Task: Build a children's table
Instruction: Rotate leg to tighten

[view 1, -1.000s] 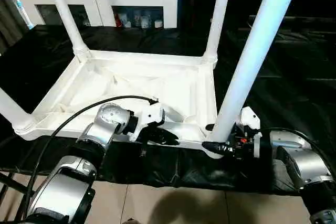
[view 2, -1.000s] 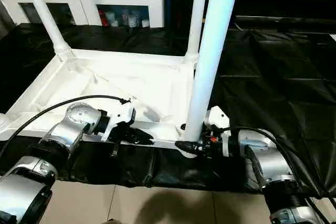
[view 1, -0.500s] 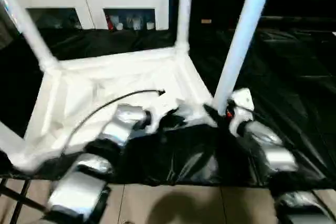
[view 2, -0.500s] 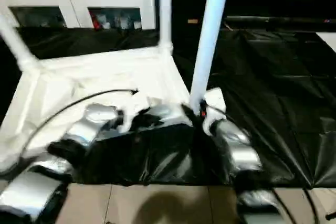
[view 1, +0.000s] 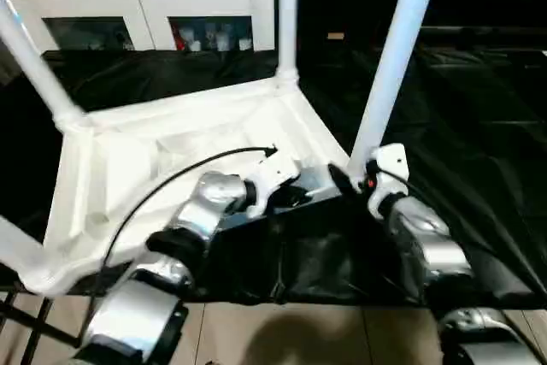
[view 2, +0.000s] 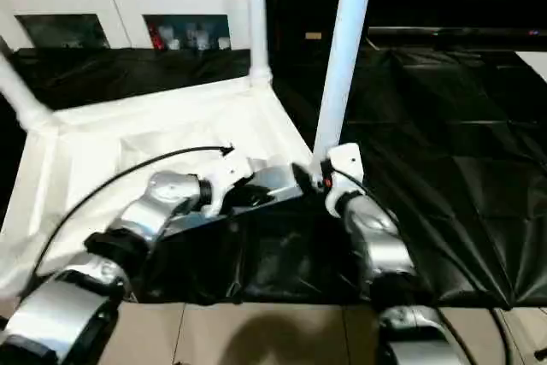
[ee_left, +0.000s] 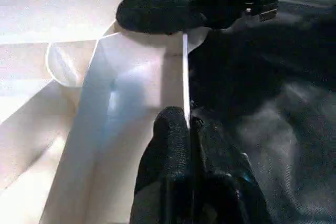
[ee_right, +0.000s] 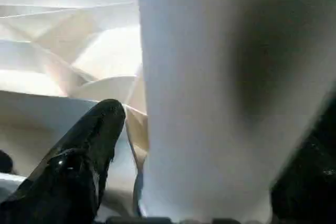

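The children's table [view 1: 171,160] lies upside down on a black sheet [view 1: 479,126], its ribbed white underside facing up and its legs standing upright from the corner sockets. 4 legs are in place: 1 at the near right corner [view 1: 389,66], 1 at the far right corner [view 1: 287,14], 1 at the far left [view 1: 34,61], and the foot of a 4th at the near left edge [view 1: 17,250].

My left gripper [ee_left: 188,129] is clenched on the thin near rim of the top [ee_left: 185,77], its 2 black fingers [ee_left: 170,145] pressed together with the rim's edge between them, close to the near right corner. In the head views that gripper [view 1: 286,192] sits just left of the near right leg, a black cable arching over my silver left forearm [view 1: 201,211].

My right gripper [view 1: 346,184] is at the base of the near right leg, 1 black finger [ee_right: 89,150] on 1 side of the white tube [ee_right: 210,93] and the other at the far side, jaws spread around it; whether the pads press the leg I cannot tell.

Beyond the sheet stands a white cabinet [view 1: 145,2] with glass doors, small items behind the glass and a dark object on its top.
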### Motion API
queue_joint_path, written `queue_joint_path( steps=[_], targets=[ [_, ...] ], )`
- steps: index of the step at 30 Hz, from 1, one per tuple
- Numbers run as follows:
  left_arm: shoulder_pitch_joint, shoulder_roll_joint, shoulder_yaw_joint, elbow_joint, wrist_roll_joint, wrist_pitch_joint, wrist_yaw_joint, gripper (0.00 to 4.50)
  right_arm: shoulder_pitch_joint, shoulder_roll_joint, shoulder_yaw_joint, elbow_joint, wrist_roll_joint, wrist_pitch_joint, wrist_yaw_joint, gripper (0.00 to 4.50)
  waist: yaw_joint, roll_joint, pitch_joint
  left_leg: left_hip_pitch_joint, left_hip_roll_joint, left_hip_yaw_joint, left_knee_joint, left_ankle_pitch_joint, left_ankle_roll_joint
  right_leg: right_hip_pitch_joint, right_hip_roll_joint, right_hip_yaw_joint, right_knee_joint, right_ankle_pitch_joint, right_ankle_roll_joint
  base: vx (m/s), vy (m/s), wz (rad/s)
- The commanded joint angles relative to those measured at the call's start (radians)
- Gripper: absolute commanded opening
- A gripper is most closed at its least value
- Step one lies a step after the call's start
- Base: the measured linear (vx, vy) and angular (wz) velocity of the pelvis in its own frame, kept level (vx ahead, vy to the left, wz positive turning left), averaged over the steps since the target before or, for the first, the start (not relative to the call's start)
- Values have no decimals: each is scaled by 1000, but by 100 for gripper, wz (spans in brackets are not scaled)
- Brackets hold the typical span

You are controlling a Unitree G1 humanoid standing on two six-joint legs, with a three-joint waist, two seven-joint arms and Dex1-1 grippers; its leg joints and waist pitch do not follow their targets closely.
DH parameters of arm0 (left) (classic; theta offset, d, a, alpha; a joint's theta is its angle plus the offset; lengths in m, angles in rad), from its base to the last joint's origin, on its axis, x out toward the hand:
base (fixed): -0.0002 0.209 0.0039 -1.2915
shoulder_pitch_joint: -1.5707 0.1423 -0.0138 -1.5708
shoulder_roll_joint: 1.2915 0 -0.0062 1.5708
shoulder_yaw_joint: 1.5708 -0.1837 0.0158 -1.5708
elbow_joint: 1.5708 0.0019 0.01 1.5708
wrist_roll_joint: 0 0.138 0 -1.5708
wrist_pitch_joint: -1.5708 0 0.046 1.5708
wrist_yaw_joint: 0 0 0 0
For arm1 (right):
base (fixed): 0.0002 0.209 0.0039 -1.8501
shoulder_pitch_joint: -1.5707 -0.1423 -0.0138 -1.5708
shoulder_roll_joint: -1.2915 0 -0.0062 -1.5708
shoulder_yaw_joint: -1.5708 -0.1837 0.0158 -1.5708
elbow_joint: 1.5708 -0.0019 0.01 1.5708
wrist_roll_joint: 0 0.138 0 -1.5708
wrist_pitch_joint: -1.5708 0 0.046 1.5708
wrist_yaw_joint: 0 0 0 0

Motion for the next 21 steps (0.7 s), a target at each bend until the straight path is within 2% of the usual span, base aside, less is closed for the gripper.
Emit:
queue_joint_path(
  steps=[1, 2, 3, 5, 6, 8, 11, 12, 15, 21],
  targets=[
    [9, 1, -17, -35, -46, -61, -103, 0, 25, -18, 71, -50, 33, 1, 159, 397, 3, -20, -49, 3, 48, -24, -63, -158, 115, 50, -79, 57, -87, -204, -208, 0, 0, 0],
    [9, 1, -17, -35, -46, -61, -103, 0, 25, -18, 71, -50, 33, 1, 159, 397, 9, -19, -51, 1, 47, -23, -60, -148, 125, 53, -77, 57, -80, -166, -215, 0, 0, 0],
    [7, 49, -21, -36, -55, -79, -187, 0, 62, -83, 96, -125, 70, 11, 332, 397, 11, -19, -51, -1, 49, -23, -60, -137, 136, 54, -75, 56, -77, -129, -219, 0, 0, 0],
    [6, 66, -21, -35, -59, -86, -220, 0, 78, -110, 107, -157, 83, 17, 399, 397, 19, -20, -54, -4, 50, -21, -55, -127, 161, 56, -74, 55, -70, -77, -224, 0, 0, 0],
    [5, 78, -21, -35, -61, -92, -240, 0, 90, -128, 116, -178, 90, 20, 442, 397, 22, -19, -55, -3, 52, -22, -54, -118, 170, 53, -75, 54, -67, -56, -231, 0, 0, 0],
    [-1, 103, -18, -29, -64, -100, -280, 0, 112, -173, 135, -222, 105, 33, 535, 397, 26, -20, -56, -2, 54, -21, -54, -117, 168, 52, -77, 54, -65, -50, -239, 0, 0, 0],
    [-5, 125, -19, -22, -67, -108, -319, 0, 129, -209, 153, -256, 117, 46, 616, 371, 31, -17, -53, 0, 56, -21, -56, -128, 156, 49, -77, 54, -65, -61, -250, 0, 0, 0],
    [-6, 133, -19, -21, -69, -111, -335, 0, 134, -221, 158, -266, 124, 51, 641, 362, 32, -20, -52, 1, 55, -21, -56, -141, 148, 50, -76, 54, -69, -82, -247, 0, 0, 0],
    [-11, 156, -21, -17, -81, -117, -390, 0, 148, -250, 171, -311, 162, 98, 724, 332, 36, -20, -51, 2, 55, -21, -58, -151, 137, 51, -77, 55, -70, -105, -243, 0, 0, 0],
    [-14, 166, -22, -11, -83, -124, -420, 0, 156, -261, 180, -333, 175, 122, 764, 291, 48, -19, -52, 3, 57, -22, -58, -136, 129, 49, -78, 55, -67, -82, -244, 0, 0, 0]
  ],
)
